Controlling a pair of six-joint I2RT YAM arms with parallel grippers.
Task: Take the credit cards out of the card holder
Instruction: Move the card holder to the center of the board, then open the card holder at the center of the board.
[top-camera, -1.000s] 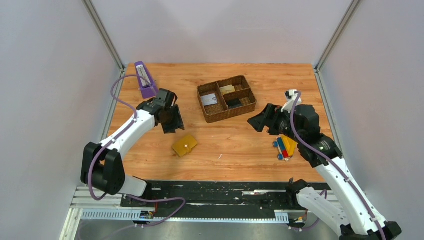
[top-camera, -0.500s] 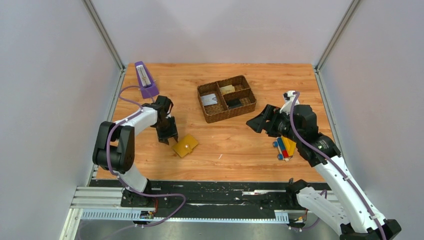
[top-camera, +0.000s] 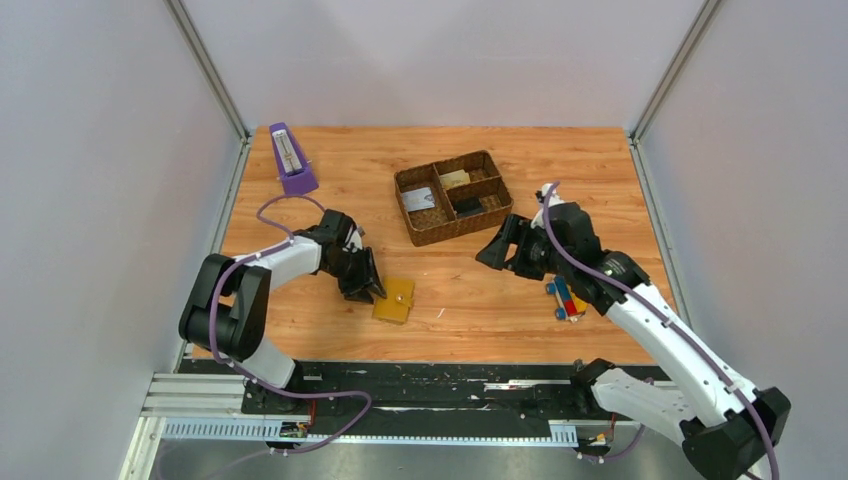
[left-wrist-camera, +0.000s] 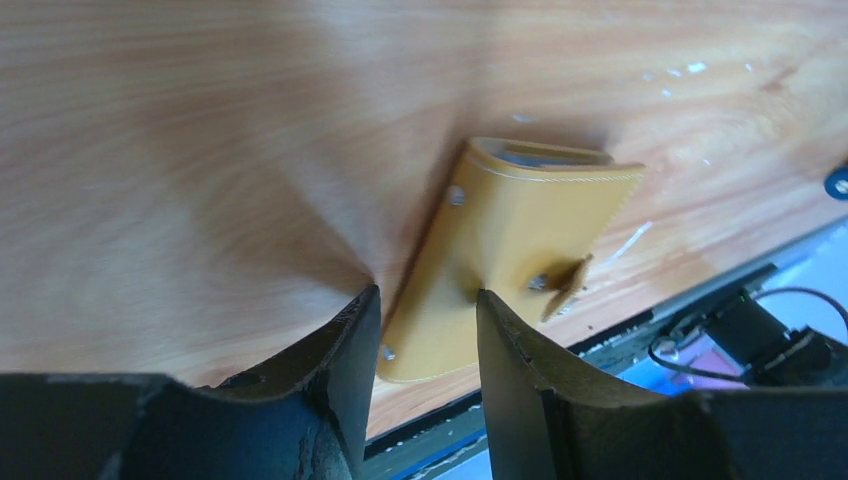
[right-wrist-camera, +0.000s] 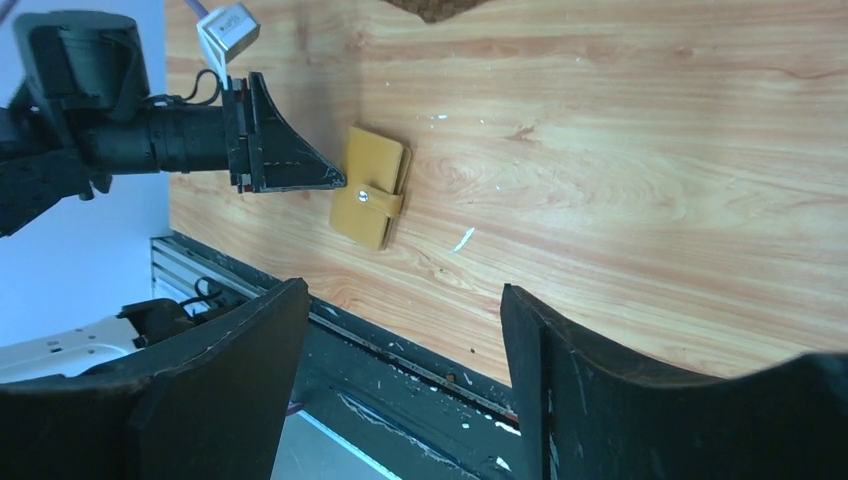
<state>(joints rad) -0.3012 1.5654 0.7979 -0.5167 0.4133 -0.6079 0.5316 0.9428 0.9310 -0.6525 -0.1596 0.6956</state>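
Left wrist: card holder (left-wrist-camera: 510, 240) interior mostly hidden

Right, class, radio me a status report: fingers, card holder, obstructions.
Left fingers open, tips at edge of card holder. Right fingers open, empty, hovering clear. Card holder closed, flat on table. Nothing blocking it.
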